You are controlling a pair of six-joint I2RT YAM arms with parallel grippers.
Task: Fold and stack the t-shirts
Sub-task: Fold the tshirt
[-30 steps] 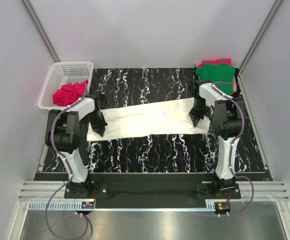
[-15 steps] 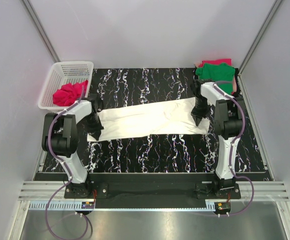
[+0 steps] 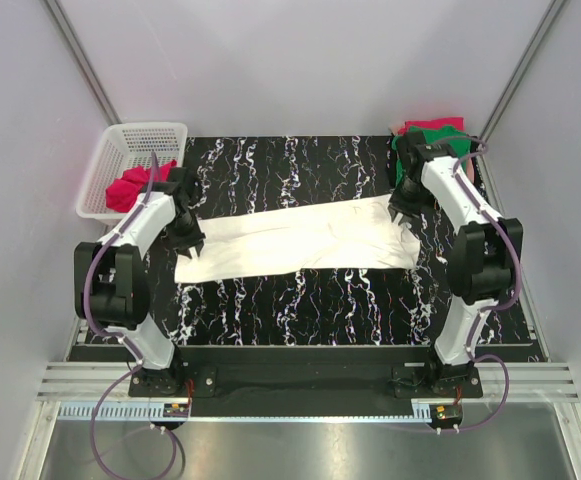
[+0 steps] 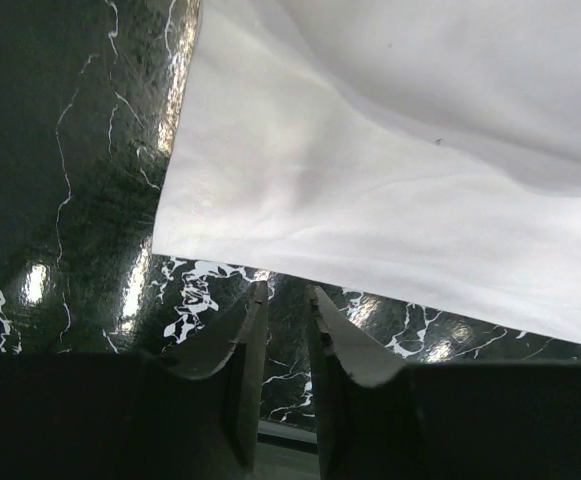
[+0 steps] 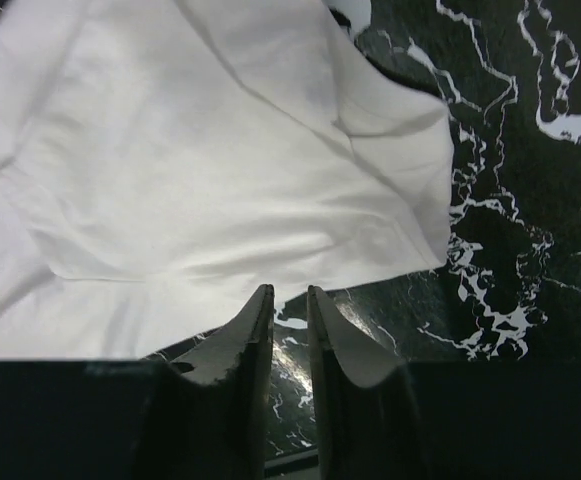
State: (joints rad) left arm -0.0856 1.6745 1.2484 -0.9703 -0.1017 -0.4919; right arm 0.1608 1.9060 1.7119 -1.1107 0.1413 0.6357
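Observation:
A white t-shirt lies on the black marbled table, folded into a long flat band from left to right. My left gripper is over the band's left end. In the left wrist view that gripper is slightly open and holds nothing, its tips just short of the white t-shirt's edge. My right gripper is over the right end. In the right wrist view it is likewise slightly open, with bare table in the gap beside the white cloth. A green t-shirt lies folded at the back right. A pinkish-red t-shirt is bunched in the basket.
The white plastic basket stands off the table's back left corner. A strip of red cloth shows behind the green t-shirt. White walls close in the table on three sides.
Both grippers have opened and let go of the white t-shirt's ends. They have drawn back toward the far side, and the band now lies flat.

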